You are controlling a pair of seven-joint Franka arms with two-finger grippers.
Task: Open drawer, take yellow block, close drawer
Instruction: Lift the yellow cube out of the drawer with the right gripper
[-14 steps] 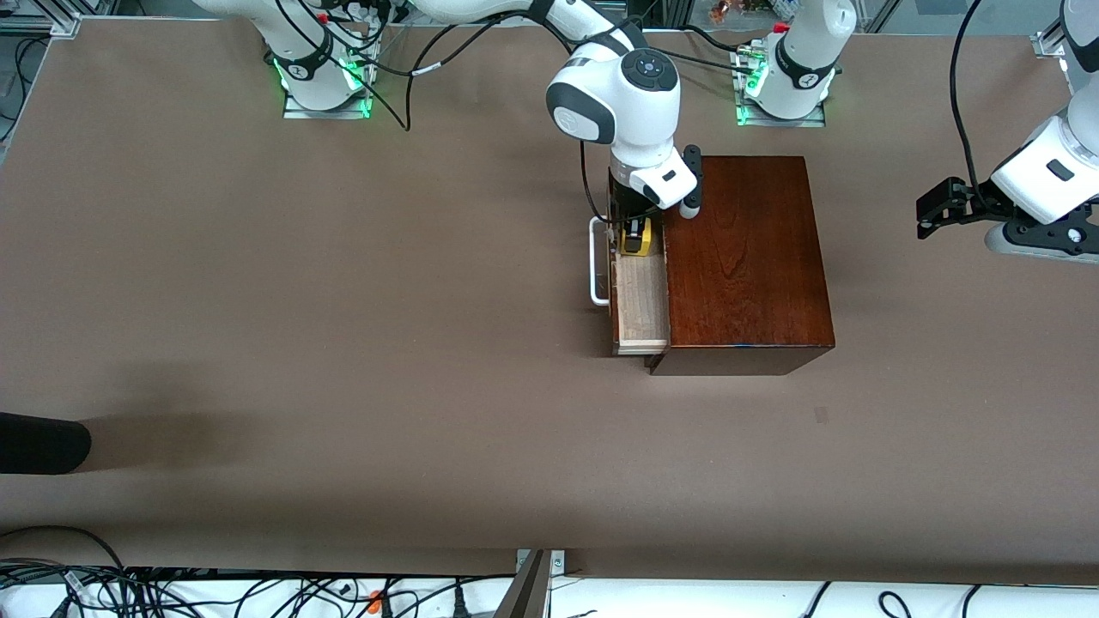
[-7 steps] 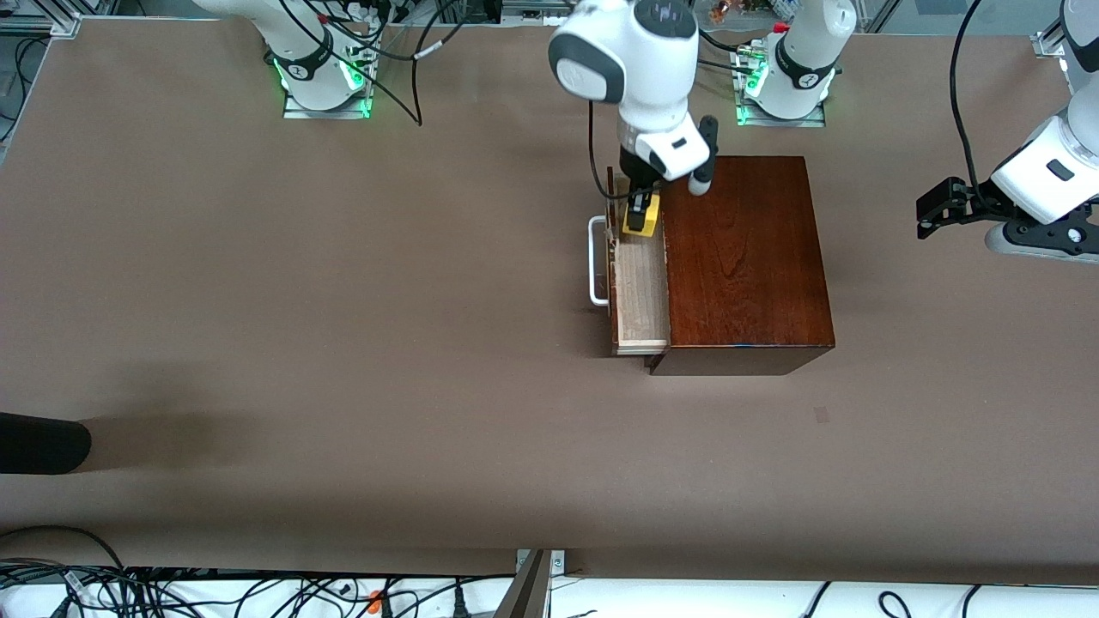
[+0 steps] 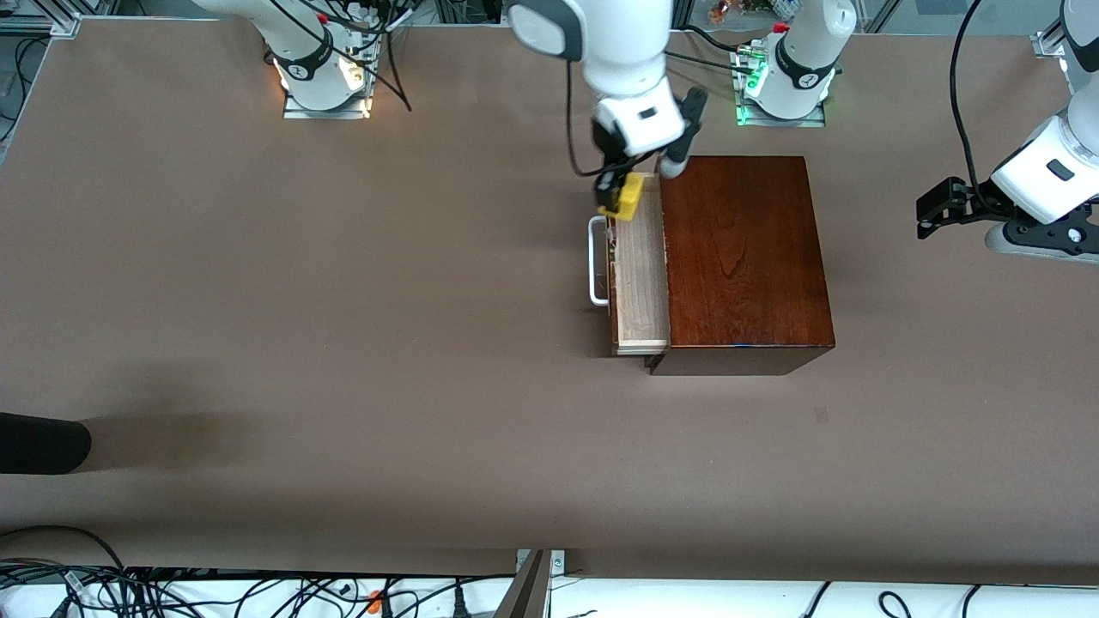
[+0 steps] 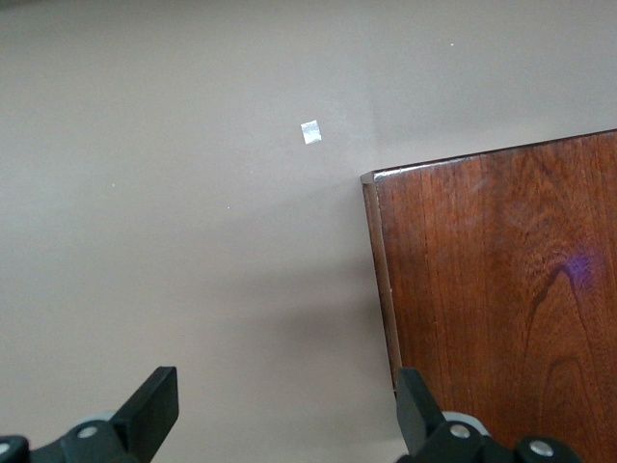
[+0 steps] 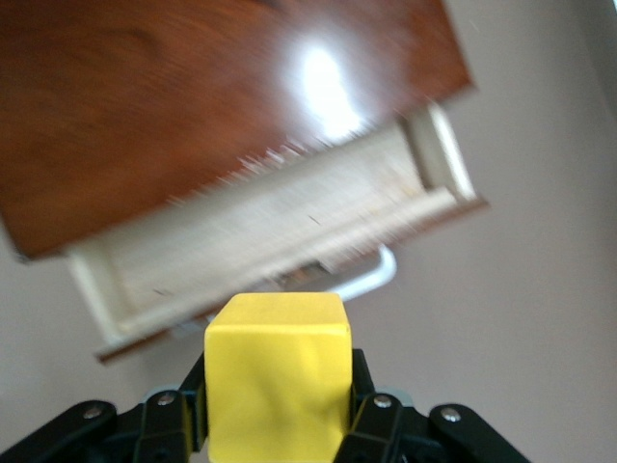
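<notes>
My right gripper (image 3: 622, 194) is shut on the yellow block (image 3: 626, 201), a small bright cube, and holds it in the air over the end of the open drawer (image 3: 640, 279) that lies farthest from the front camera. The right wrist view shows the yellow block (image 5: 278, 371) clamped between the black fingers (image 5: 371, 405). Below it are the pale drawer (image 5: 280, 236) and its white handle (image 5: 374, 278). The drawer stands pulled out of the dark reddish-brown box (image 3: 743, 257), handle (image 3: 596, 262) toward the right arm's end. My left gripper (image 3: 936, 206) waits open, off the box toward the left arm's end.
In the left wrist view, the left gripper (image 4: 286, 415) hangs above bare table beside a corner of the box (image 4: 501, 280), with a small white patch (image 4: 309, 132) on the tabletop. A dark object (image 3: 39, 442) pokes in at the right arm's end. Cables (image 3: 172, 592) run along the near edge.
My right gripper has risen out of the drawer with the yellow block in it and drifted toward the drawer's front. The left arm has not moved.
</notes>
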